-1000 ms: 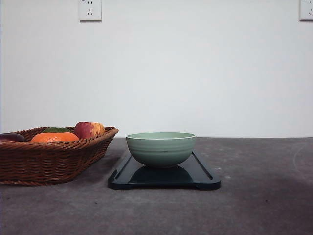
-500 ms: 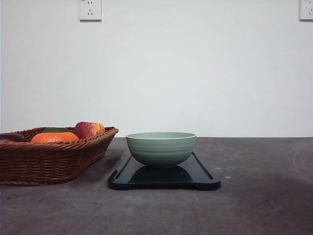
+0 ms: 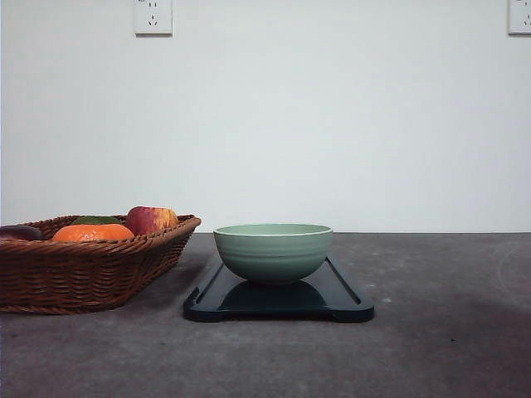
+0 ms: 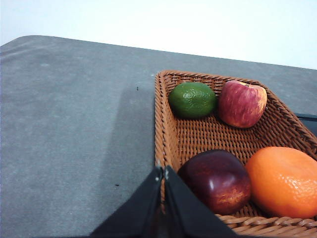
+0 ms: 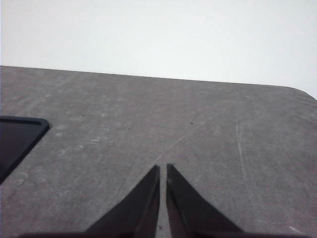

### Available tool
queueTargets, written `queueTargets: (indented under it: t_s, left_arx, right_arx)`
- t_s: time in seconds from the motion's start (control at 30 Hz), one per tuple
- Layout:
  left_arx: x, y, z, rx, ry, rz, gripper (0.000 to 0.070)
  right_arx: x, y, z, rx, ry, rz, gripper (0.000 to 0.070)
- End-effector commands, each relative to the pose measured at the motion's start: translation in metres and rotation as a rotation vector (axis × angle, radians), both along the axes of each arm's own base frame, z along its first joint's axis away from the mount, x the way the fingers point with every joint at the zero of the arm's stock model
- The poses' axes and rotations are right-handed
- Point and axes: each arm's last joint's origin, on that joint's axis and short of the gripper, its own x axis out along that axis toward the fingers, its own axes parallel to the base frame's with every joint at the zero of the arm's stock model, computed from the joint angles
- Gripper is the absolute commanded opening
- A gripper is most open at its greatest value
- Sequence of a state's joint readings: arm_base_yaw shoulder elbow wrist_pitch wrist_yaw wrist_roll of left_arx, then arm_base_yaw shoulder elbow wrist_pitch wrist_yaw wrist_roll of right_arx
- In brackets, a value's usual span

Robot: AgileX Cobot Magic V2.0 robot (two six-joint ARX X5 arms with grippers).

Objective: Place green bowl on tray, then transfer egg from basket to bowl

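Bowl (image 3: 273, 252) first: the green bowl sits upright in the middle of the tray (image 3: 348, 308), so by the look of it the first half of the task is done; the tray lies flat on the table (image 3: 440, 348), just beside the basket (image 3: 83, 274), which keeps any carry from one to the other short. The basket holds a lime (image 4: 192, 99), a red apple (image 4: 242, 103), a dark red fruit (image 4: 216, 179) and an orange (image 4: 284, 180); no egg can be made out among them (it may lie hidden behind the fruit). The left gripper (image 4: 164, 171) hangs over the basket's near rim with its fingers pressed together and nothing between them, probably placed there to reach in; the right gripper (image 5: 163, 168) rests over bare table beside the tray's corner, fingers likewise closed and empty, apparently standing clear.
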State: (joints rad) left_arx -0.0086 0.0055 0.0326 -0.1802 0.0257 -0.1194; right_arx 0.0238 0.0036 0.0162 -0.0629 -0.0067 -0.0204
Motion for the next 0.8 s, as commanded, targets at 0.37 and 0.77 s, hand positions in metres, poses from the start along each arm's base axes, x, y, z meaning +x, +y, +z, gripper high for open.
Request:
queueTargets:
  t_s: [0.37, 0.77]
  left_arx:
    - [0.0008, 0.0002, -0.0069, 0.012, 0.024, 0.0, 0.0]
    - [0.0008, 0.0002, -0.0069, 0.012, 0.024, 0.0, 0.0]
  right_arx:
    - [0.0003, -0.0001, -0.0003, 0.013, -0.008, -0.002, 0.0016]
    - [0.0003, -0.0001, -0.0003, 0.013, -0.009, -0.002, 0.0016]
